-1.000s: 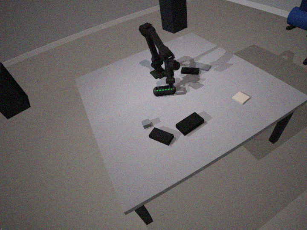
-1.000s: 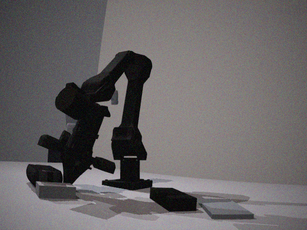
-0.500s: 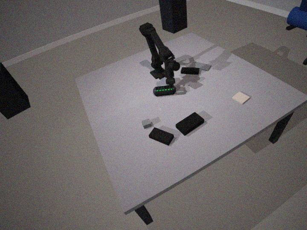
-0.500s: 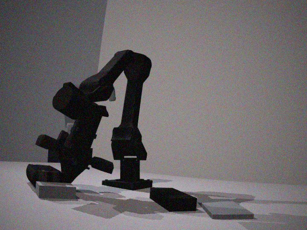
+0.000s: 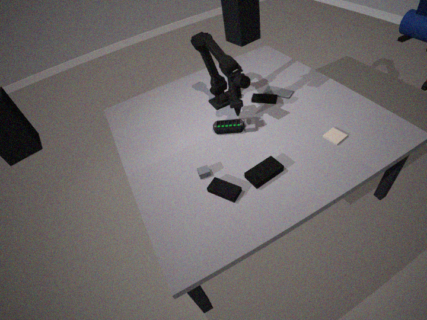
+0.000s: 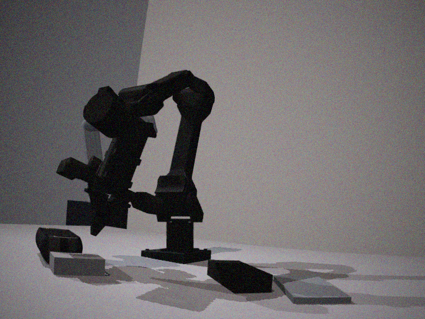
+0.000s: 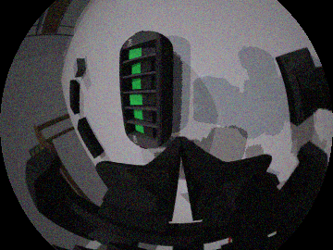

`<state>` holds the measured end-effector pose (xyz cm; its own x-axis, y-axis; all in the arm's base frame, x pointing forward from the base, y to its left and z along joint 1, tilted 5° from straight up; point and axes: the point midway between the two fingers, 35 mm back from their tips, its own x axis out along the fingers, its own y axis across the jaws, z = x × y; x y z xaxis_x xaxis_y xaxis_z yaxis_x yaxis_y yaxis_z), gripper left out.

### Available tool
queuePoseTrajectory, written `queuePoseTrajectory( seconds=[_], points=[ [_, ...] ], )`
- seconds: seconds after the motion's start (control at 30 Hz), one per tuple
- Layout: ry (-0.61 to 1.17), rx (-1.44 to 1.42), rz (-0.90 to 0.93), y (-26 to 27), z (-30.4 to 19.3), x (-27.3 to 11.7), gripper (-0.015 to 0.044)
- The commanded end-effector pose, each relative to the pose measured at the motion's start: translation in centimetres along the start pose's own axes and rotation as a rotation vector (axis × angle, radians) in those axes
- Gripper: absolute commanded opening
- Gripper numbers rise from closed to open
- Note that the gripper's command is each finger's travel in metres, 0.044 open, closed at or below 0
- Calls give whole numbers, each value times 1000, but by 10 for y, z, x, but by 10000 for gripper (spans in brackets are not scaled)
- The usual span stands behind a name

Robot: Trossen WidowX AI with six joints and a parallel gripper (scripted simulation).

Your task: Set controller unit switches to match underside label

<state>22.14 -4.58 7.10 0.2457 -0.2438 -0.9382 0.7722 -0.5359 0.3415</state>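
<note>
The dark grey controller unit (image 5: 229, 126) (image 6: 58, 240) (image 7: 147, 97) sits flat on its base on the bench, with its row of six rocker switches facing up. Each switch shows a green end; I cannot tell which ends are pressed down. My gripper (image 5: 237, 111) (image 6: 94, 231) (image 7: 180, 140) is shut and empty. It points down and hangs a little above the bench, just behind the unit's right end, clear of the switches. The label on the underside is hidden.
A small grey block (image 5: 252, 125) (image 6: 77, 263) lies beside the unit's right end. A black module (image 5: 264, 98) (image 6: 238, 275) and a flat grey plate (image 5: 284, 92) (image 6: 310, 292) lie right of the arm's base (image 5: 220, 99) (image 6: 176, 254). Two black boxes (image 5: 263, 171) (image 5: 224, 189), a grey block (image 5: 204, 170) and a cream pad (image 5: 334, 136) lie nearer the front.
</note>
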Motion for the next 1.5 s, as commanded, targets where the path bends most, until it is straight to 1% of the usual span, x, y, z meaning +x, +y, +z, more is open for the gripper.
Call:
queuePoseTrajectory(
  seconds=[0.0,0.17,0.27,0.5,0.77,1.07,1.47],
  points=[
    [-7,3,-4,-2,2,-9,0],
    [-7,4,-3,6,-1,-6,0],
    [-24,59,-3,6,-2,-6,0],
    [-24,47,-15,9,1,-6,0],
    [-56,44,-154,46,43,-10,0],
    [-25,60,-289,76,102,-14,0],
    [-24,61,-291,73,103,-1,0]
  ],
)
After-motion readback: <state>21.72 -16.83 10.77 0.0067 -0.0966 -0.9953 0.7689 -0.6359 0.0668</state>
